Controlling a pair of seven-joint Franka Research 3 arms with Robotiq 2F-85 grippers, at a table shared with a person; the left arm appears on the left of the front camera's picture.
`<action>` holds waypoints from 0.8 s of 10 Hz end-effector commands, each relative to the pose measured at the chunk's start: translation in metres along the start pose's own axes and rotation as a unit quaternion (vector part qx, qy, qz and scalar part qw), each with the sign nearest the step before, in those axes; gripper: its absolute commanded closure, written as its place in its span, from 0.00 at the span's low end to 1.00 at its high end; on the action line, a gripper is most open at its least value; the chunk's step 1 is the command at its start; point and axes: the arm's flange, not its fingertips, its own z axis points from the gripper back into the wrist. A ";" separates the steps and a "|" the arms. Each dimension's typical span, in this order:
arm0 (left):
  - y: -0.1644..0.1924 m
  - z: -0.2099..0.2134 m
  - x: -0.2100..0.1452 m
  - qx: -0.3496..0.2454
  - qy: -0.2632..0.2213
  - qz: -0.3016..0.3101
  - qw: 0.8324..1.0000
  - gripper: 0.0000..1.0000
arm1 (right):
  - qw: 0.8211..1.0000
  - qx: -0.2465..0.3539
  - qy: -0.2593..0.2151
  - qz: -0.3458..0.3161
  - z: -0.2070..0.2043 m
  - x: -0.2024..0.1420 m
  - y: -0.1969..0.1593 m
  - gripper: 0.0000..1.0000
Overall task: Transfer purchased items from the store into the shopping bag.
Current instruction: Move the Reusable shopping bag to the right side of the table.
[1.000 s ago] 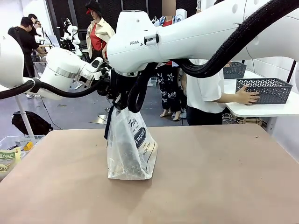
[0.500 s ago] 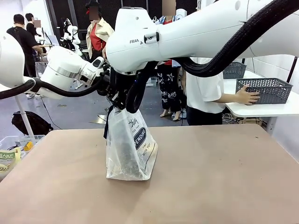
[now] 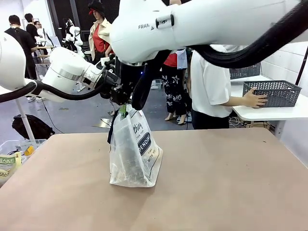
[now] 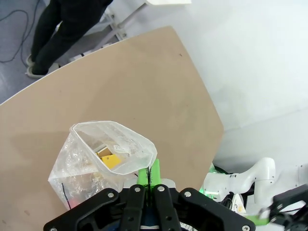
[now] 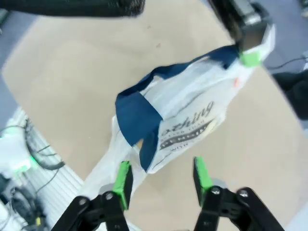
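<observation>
Tall translucent white plastic shopping bag (image 3: 134, 151) standing on brown desk (image 3: 216, 183), yellow packaged item (image 4: 109, 159) inside. Your left gripper (image 4: 148, 174) pinching bag rim, jaws closed. Right gripper (image 5: 163, 180) just let go blue strap handle (image 5: 139, 115); jaws now apart, empty. Bag looks loaded.

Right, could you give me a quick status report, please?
Left gripper shut on shopping bag rim. Right gripper open, empty. Yellow item in bag. Nothing obstructing.

The tall translucent white plastic bag with dark blue strap handles (image 3: 134, 154) stands on my brown table (image 3: 216, 183), left of centre. The dark grey lattice plastic basket (image 3: 279, 92) sits far right, behind, on a white side table (image 3: 269, 113).
</observation>
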 end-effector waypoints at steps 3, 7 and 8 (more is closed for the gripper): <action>0.003 -0.007 0.005 0.017 0.018 0.000 1.000 1.00 | 0.990 -0.057 -0.053 -0.120 0.059 -0.086 -0.046 0.00; -0.008 -0.019 -0.001 0.050 0.030 -0.003 0.998 1.00 | 0.875 -0.087 -0.105 -0.465 0.117 -0.215 -0.194 0.00; -0.012 -0.021 -0.001 0.067 0.038 -0.009 0.997 1.00 | 0.812 -0.099 -0.089 -0.568 0.116 -0.256 -0.233 0.00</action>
